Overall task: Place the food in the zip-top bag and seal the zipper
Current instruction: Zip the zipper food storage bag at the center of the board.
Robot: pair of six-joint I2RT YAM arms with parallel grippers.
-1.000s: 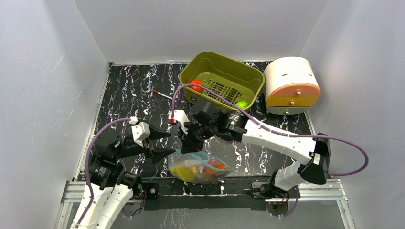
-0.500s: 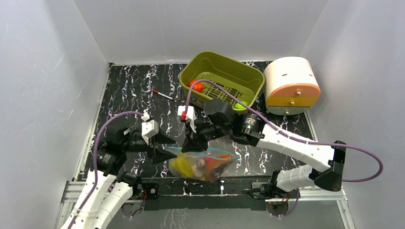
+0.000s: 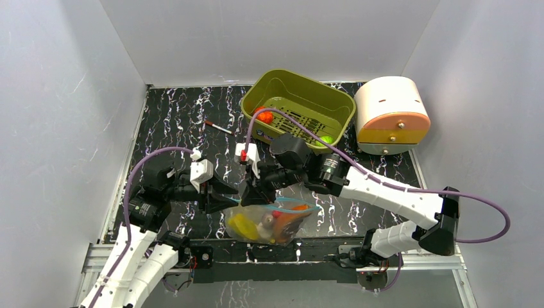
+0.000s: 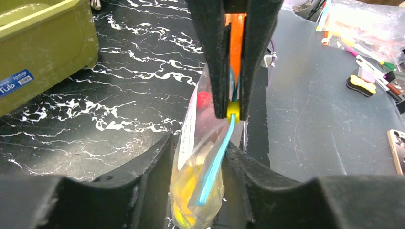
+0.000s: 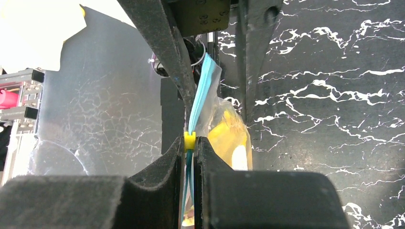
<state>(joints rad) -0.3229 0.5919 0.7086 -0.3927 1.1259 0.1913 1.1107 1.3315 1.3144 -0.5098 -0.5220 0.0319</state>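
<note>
Over a black marbled table (image 3: 173, 122), the zipper (image 5: 200, 90) is clamped at its yellow slider (image 4: 232, 109), hidden overhead, by the right gripper (image 5: 190, 142); the zip-top bag (image 3: 269, 224) is straddled by the left gripper's (image 4: 198, 143) parted jaws.

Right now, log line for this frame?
right pincer shut on zipper | left pincer straddling zip-top bag, grip unclear | some food inside

Olive tub (image 3: 282, 86) blocks behind bag (image 3: 269, 221); far-left tabletop (image 3: 173, 128) open, pen (image 3: 217, 127) aside.
</note>
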